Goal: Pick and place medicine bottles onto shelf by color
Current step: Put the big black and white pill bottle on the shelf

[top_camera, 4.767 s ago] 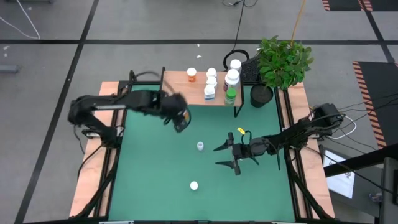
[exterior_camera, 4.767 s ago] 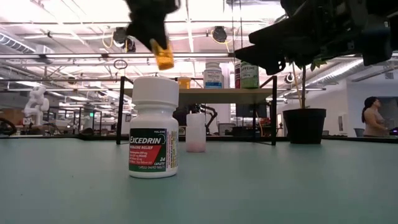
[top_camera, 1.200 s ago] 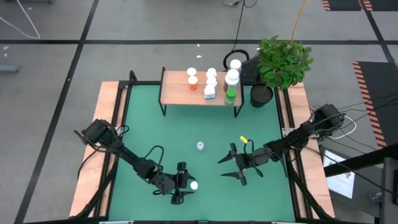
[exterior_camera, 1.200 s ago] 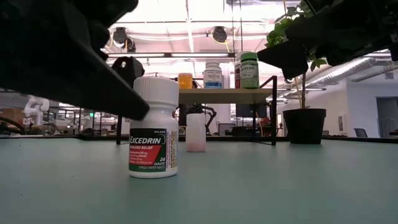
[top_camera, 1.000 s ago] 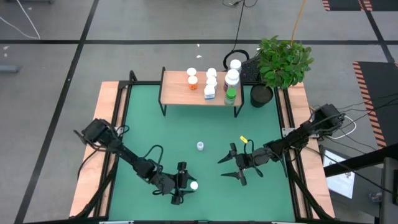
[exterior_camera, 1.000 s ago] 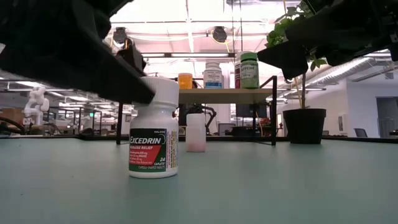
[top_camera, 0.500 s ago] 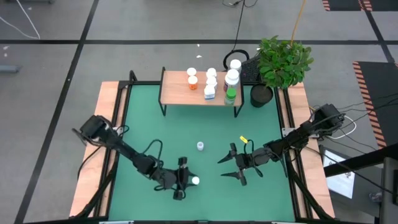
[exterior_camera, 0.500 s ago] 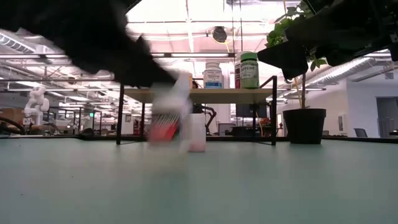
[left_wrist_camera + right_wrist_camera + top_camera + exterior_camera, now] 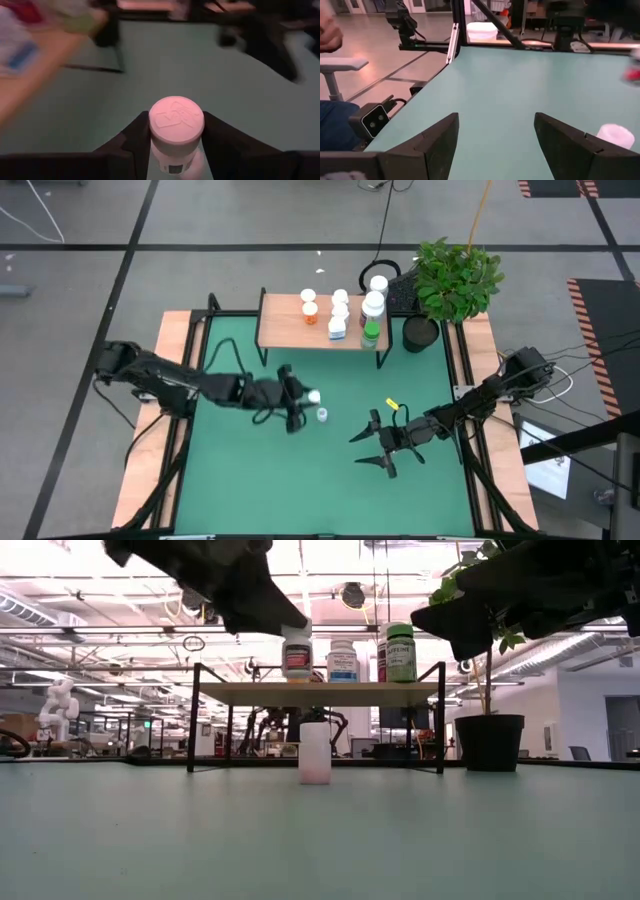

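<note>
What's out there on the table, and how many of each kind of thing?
Medicine bottles: 10 (8 on the shelf, 1 on the table, 1 in the left gripper)
Shelf: 1
Potted plant: 1
Robot arms: 2
Total: 14

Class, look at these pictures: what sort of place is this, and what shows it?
Probably a robotics lab in a large industrial hall. Two robot arms work at a framed green table, the left gripper carrying a medicine bottle; open ceilings, strip lights and other rigs stand behind the shelf.
</note>
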Available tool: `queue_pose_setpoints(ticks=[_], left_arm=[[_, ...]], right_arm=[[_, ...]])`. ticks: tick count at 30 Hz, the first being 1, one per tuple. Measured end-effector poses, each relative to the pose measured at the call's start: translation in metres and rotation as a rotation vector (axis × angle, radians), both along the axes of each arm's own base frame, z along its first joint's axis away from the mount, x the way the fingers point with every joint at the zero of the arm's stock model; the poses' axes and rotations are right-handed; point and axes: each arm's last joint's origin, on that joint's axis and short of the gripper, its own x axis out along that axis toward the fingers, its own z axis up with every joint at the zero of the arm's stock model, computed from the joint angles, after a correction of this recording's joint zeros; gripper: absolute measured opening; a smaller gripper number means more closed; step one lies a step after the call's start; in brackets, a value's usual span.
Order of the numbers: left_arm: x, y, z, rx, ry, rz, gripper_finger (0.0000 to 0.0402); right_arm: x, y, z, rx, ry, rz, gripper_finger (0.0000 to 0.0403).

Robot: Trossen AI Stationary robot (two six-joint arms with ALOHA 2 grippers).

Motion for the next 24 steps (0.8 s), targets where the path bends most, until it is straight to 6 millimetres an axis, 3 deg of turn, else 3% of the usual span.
queue_pose_setpoints(ticks=[6,10,15,24], left_arm=[[0.007,0.059,0.018,0.023,0.019,0.184,0.0148],[0.009,0.087,0.036,0.044,0.042,0.26,0.0149],[0.009,0.11,0.058,0.074,0.001,0.309,0.0149],[0.001,0.135,0.056,0.057,0.012,0.396,0.0149]], right_arm=[[0.001,-0.001,0.0,-0.004,-0.005,-0.005,0.0253],[0.001,-0.001,0.0,-0.005,-0.002,-0.005,0.0253],[0.001,-0.002,-0.001,-0.01,0.008,-0.005,0.0253],[0.0,-0.002,-0.002,-0.017,0.016,-0.004,0.0253]])
